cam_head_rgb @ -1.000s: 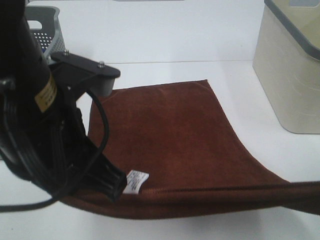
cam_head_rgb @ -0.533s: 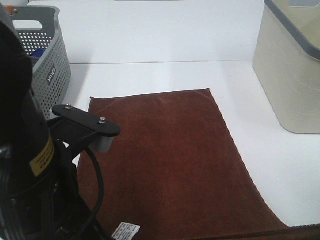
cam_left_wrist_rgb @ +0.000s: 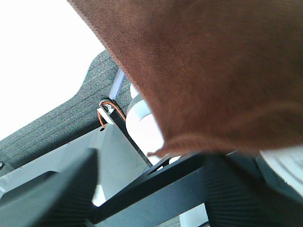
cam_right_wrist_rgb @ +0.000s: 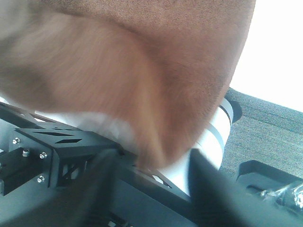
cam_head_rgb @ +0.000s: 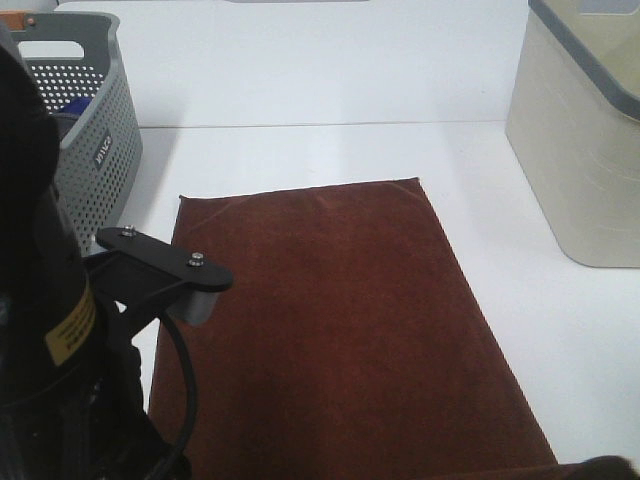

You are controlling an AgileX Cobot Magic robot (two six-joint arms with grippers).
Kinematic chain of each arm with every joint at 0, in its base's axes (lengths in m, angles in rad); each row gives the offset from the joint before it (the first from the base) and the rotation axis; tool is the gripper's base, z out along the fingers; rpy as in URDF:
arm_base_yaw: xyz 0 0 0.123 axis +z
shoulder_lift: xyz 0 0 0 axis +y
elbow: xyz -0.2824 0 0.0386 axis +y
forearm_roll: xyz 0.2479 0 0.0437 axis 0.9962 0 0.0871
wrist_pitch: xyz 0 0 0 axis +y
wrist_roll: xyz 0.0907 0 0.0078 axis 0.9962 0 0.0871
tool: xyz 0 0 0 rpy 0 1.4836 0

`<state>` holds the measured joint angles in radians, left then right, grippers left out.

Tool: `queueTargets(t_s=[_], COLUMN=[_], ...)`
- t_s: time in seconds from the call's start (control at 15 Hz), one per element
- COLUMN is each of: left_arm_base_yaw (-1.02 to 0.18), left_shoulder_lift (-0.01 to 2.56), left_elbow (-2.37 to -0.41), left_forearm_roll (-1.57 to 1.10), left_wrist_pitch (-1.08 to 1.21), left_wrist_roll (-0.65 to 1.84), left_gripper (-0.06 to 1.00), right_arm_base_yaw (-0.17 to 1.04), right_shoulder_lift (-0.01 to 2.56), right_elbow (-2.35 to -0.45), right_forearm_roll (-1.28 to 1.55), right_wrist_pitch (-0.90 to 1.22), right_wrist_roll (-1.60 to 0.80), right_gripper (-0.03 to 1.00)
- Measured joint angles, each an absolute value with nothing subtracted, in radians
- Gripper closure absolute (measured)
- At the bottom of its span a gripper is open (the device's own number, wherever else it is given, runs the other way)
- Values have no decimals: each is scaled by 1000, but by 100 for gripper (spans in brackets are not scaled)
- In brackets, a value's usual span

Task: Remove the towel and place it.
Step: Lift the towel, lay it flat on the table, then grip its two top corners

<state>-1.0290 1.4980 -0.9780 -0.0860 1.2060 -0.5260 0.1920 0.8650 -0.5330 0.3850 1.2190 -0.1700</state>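
The maroon towel [cam_head_rgb: 340, 320] lies spread flat on the white table [cam_head_rgb: 300, 150], its near edge running out of the bottom of the exterior view. My left arm [cam_head_rgb: 60, 350] fills the lower left there; its gripper is out of that view. In the left wrist view the towel [cam_left_wrist_rgb: 213, 71] hangs close over the camera and a hemmed corner drops between the dark, blurred fingers of my left gripper [cam_left_wrist_rgb: 147, 184]. In the right wrist view the towel [cam_right_wrist_rgb: 142, 71] hangs the same way into my right gripper [cam_right_wrist_rgb: 151, 184]. Both are opening at the towel's near corners.
A grey perforated basket [cam_head_rgb: 95, 150] stands at the back left with a blue item [cam_head_rgb: 70, 104] inside. A tall beige bin with a grey rim [cam_head_rgb: 580, 140] stands at the right. The floor and robot base show beyond the table edge in both wrist views.
The towel's near edge, lifted and taut a second ago, has gone out of the bottom of the view. The left arm has drawn back toward the camera. The towel lies flatter and the basket shows.
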Motion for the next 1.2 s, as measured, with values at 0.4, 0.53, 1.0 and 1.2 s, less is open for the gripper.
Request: queueTargets(t_s=[0.4,0.53,1.0,1.2], left_arm_base_yaw=[-1029,-1029,-820,-709], left_shoulder_lift=[1498,1498,1498,1498], left_elbow=[-978,-978,-1046,-1099], left_forearm_roll=[-62,-40,91,91], left_wrist_pitch=[1208,1209,992,877], left_wrist_roll=[-527,-539,-553,-491], left_gripper=[17,18,23,23], right_arm_base_yaw=[189,189,189,189], right_shoulder_lift=[865,865,1015,1179], right_elbow=[-533,-533,-696,-882], right_forearm_roll=[367,364,359,357], right_wrist_pitch=[1219,1219,1051,1034], right_wrist_roll=[-170,-170,-170,-170], right_gripper=[22,22,31,40])
